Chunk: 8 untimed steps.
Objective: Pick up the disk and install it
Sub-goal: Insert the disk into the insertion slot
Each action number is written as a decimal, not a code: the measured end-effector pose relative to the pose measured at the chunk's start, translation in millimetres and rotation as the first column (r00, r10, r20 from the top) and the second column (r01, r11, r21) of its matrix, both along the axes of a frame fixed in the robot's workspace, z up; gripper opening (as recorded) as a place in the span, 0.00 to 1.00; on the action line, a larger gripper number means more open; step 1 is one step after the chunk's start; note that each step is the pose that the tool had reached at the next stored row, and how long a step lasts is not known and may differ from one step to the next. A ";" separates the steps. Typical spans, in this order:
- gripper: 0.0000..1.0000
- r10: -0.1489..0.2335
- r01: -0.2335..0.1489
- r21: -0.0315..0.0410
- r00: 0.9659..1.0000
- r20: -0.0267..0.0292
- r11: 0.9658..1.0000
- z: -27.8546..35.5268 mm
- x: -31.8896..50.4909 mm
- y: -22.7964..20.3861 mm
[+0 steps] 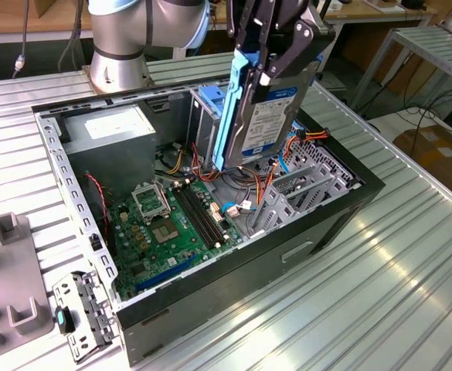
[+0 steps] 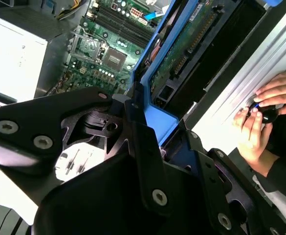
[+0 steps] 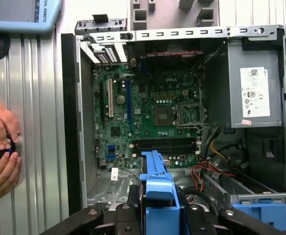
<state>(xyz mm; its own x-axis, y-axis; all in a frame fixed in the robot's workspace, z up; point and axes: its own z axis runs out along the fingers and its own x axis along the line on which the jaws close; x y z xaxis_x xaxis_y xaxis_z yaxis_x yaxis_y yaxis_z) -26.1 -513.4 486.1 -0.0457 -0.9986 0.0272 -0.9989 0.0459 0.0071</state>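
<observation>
In the exterior view the arm reaches in from behind the open computer case, cut off by the frame's top edge, so its wrist is hard to follow. The gripper hangs above the case, its black fingers clamped on the upper end of the disk. The disk stands nearly upright, tilted a little, label facing the camera, a blue rail down one side. Its lower end sits over the drive bays at the case's far corner and hides part of the cables there; whether it touches anything inside cannot be told. The motherboard lies on the case floor, and the power supply fills the corner nearest the arm's base. In the second wrist view the gripper's dark body blocks much of the case, and the disk shows its green circuit side between the fingers. Outside the case wall, a person's hands rest on the ribbed table, closed around a small black object too small to identify. In the first wrist view the disk is seen end-on over the case's open side, its label hidden, and the hands are partly cut off beside the case.
</observation>
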 end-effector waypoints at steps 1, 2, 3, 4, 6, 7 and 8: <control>0.37 0.000 0.000 0.000 1.000 0.000 1.000 -0.4 0.3 -2.1; 0.37 0.000 0.000 -0.001 1.000 0.000 1.000 -0.7 0.5 -4.5; 0.37 0.000 0.000 -0.002 1.000 0.000 1.000 -1.2 0.6 -8.6; 0.37 0.000 0.000 -0.002 1.000 0.000 1.000 -1.5 0.7 -12.3; 0.37 0.000 0.000 -0.003 1.000 0.000 1.000 -2.3 1.2 -19.8; 0.37 0.000 0.000 -0.004 1.000 0.000 1.000 -2.6 2.3 -21.5; 0.37 0.000 0.000 -0.004 1.000 0.000 1.000 -2.8 4.6 -22.4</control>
<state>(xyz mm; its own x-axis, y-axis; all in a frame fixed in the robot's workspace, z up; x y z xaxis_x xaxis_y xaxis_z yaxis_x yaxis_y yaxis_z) -21.5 -535.8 483.2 -0.0457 -0.9985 0.0314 -0.9989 0.0460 0.0072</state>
